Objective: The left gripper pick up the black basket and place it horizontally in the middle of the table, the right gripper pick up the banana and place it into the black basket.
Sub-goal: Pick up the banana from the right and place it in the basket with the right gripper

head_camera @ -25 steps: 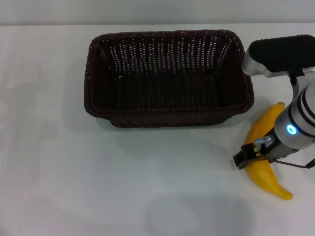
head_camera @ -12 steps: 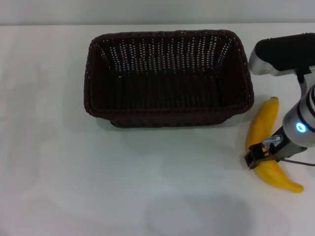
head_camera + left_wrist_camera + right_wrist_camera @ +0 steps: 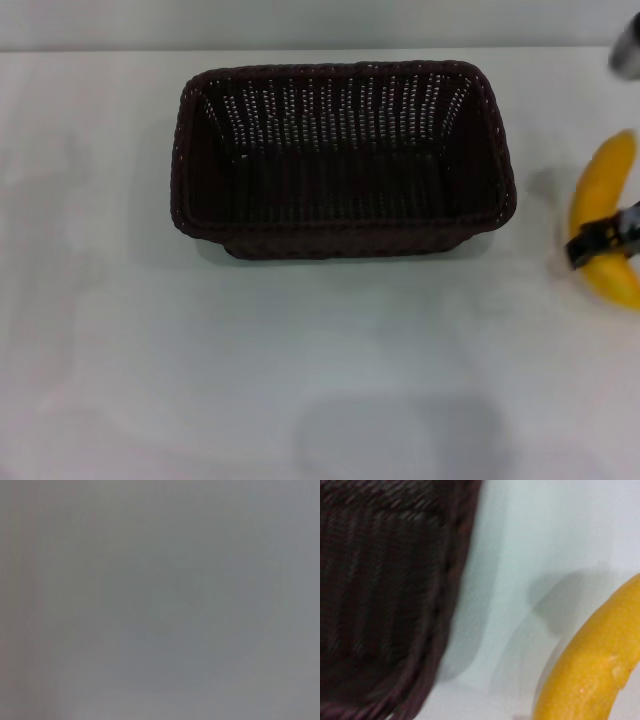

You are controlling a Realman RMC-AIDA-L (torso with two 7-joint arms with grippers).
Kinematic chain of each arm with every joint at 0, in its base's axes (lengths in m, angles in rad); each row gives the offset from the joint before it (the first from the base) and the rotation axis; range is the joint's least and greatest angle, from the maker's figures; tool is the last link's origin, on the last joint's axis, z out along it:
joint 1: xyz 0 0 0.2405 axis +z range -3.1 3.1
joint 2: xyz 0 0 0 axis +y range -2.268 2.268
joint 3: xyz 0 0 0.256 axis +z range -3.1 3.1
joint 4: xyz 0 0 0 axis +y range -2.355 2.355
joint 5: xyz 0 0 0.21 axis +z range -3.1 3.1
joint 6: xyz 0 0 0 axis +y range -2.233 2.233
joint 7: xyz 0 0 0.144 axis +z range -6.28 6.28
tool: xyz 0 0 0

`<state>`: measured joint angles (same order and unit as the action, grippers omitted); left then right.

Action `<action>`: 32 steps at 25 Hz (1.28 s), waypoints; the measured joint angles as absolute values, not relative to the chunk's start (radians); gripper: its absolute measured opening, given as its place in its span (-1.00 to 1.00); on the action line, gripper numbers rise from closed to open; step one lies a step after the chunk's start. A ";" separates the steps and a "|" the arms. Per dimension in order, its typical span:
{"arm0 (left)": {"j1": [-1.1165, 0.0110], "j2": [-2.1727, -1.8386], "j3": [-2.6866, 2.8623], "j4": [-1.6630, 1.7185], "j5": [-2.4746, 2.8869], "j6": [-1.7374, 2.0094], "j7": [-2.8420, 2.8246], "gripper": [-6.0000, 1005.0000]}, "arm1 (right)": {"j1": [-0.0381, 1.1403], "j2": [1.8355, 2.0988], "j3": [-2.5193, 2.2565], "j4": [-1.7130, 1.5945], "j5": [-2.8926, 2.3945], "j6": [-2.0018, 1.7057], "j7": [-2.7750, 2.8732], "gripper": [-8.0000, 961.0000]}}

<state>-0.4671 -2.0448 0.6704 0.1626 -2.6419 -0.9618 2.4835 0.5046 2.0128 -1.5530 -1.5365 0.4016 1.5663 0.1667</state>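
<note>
The table (image 3: 120, 380) is the biggest thing before me, a plain white smooth sheet, and the black basket (image 3: 340, 160) sits on it lengthwise just above centre, a rounded-cornered rectangle of dark open weave with a braided rim (image 3: 451, 575) that my wrist camera shows close up. At three o'clock from the basket, well clear of its short wall, is the banana (image 3: 605, 215), a curved yellow-orange body with a smooth, faintly speckled skin, and my right gripper (image 3: 605, 243) is clamped across its middle, black fingers on either flank. A soft shadow on the white surface beside the fruit suggests I have it raised off the table. I judge the basket placed and my job to be the carry: I should travel towards nine o'clock with the banana high enough to pass the braided rim, keep the grip firm but gentle because the skin is slick and the curve can pivot between my fingers, and lower it along the basket's long axis before letting go. My left gripper is out of sight; its camera shows only blank grey.
</note>
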 joint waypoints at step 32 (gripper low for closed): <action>-0.485 -2.060 0.672 0.172 -2.612 -0.906 2.479 0.49 | 0.679 2.017 -1.364 -1.328 0.952 1.192 -0.879 0.08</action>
<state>-0.4852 -2.0598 0.6718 0.1722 -2.6116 -0.9064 2.4787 0.6789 2.0169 -1.3642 -1.3283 0.9521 1.1920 -0.8787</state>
